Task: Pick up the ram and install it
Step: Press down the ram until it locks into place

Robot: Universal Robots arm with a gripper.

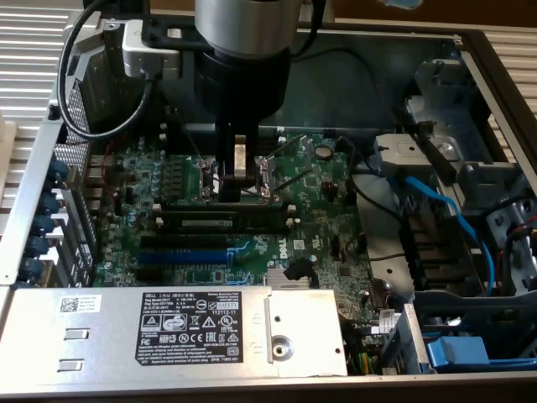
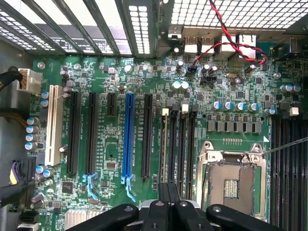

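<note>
PSU cover (image 1: 168, 327): nearest, at case front.
Blue slot (image 1: 185, 250): just beside ram.
Ram (image 1: 220, 222): on edge in black slot, label outward. Likely light, stiff, fragile; take it by the long top edge, off the chips.
Gripper (image 1: 239, 178): clenched, holding nothing, just above ram; contact unclear.

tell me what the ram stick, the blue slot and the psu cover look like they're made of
The ram: likely a dark circuit board, matt, with a pale label strip. Blue expansion slot: looks like moulded plastic, evenly coloured and slightly glossy. Power supply cover: seemingly bare sheet metal, dull grey, with punched slots and a printed label.
</note>
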